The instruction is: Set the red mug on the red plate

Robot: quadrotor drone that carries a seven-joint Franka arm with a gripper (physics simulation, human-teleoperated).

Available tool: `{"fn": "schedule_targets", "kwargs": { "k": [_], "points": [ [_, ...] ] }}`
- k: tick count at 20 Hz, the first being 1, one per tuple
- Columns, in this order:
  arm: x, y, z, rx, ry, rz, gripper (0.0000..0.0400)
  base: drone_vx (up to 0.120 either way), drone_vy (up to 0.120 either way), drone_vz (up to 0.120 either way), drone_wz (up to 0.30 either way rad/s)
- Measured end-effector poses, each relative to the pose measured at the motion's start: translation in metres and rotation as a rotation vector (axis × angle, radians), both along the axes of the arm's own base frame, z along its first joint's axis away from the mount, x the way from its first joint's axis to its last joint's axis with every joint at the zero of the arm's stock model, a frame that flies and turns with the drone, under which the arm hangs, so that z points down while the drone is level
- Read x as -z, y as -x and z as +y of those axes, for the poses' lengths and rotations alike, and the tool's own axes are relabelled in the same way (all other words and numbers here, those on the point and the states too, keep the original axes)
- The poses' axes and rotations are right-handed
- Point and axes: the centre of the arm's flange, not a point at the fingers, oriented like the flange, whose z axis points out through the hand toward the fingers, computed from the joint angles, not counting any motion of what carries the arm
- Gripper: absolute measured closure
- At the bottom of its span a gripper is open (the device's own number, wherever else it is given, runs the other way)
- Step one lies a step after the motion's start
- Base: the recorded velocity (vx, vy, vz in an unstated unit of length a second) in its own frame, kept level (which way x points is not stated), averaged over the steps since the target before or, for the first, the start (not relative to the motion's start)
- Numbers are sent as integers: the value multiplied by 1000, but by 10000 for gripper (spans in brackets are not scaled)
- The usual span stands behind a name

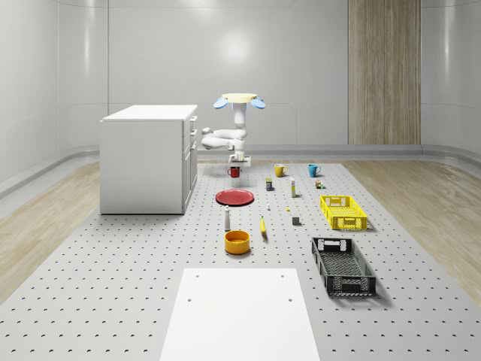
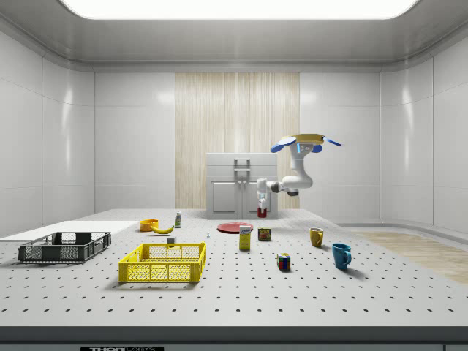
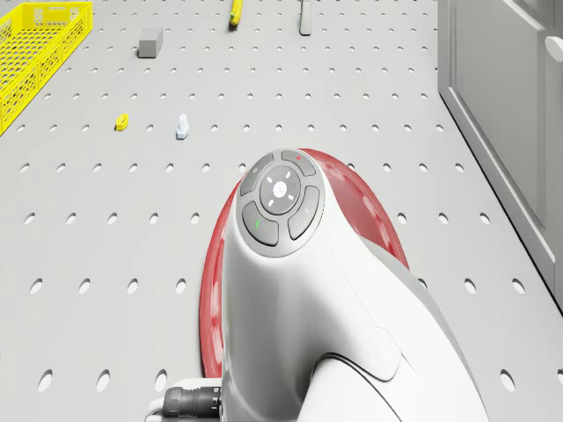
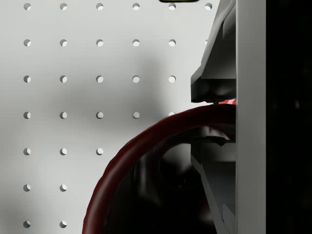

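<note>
The drone (image 1: pixel 239 100) hovers beside the white cabinet, behind the red plate (image 1: pixel 234 197) as the whole-scene view shows it. Its arm hangs down, and the gripper (image 1: pixel 236 162) is shut on the red mug (image 1: pixel 234 172), held upright a little above the table. The side view places the red mug (image 2: pixel 262 212) just right of the red plate (image 2: pixel 235 227) and higher. In the wrist view the gripper (image 4: pixel 214 122) pinches the mug's dark rim (image 4: pixel 146 134), one finger (image 4: pixel 214 85) outside and one inside. The arm's wrist (image 3: pixel 280 204) hides most of the red plate (image 3: pixel 374 215).
The white cabinet (image 1: pixel 150 158) stands close on the whole-scene view's left. A yellow mug (image 1: pixel 279 170), a blue mug (image 1: pixel 313 170) and small boxes lie to the right. Nearer the front are a bottle (image 1: pixel 227 219), a banana (image 1: pixel 263 226), an orange bowl (image 1: pixel 237 241) and two crates.
</note>
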Motion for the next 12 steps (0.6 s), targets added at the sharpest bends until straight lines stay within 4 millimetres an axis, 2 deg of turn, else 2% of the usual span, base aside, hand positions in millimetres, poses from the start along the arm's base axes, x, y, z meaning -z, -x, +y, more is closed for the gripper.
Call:
{"fn": "schedule_targets", "kwargs": {
  "k": [7, 9, 12],
  "points": [
    [0, 0, 0, 0, 0, 0, 300, 120, 0, 0, 0],
    [0, 0, 0, 0, 0, 0, 300, 120, 0, -100, 0],
    [0, 0, 0, 0, 0, 0, 300, 120, 0, 0, 0]
  ]
}}
